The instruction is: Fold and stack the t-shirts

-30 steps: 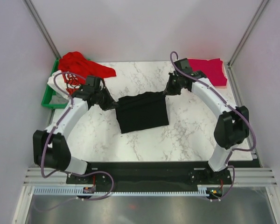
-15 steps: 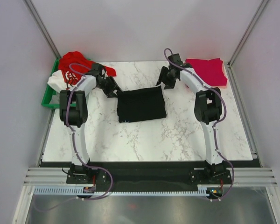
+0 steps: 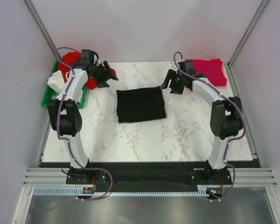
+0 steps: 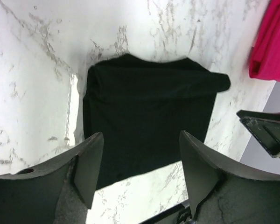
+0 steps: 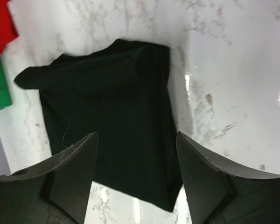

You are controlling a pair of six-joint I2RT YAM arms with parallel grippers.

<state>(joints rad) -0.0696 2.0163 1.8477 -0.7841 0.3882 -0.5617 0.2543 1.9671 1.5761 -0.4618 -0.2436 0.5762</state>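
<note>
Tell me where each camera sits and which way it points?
Top external: fixed above and behind, looking down on the table; both arms and their bases show.
Left wrist: on the left arm, looking down at the black t-shirt; its own two fingers frame the view.
Right wrist: on the right arm, looking down at that shirt from the opposite side; its fingers show.
Shared: all three see the black t-shirt.

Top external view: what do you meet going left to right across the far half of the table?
green bin → left hand → black t-shirt → right hand → crimson-pink t-shirt
</note>
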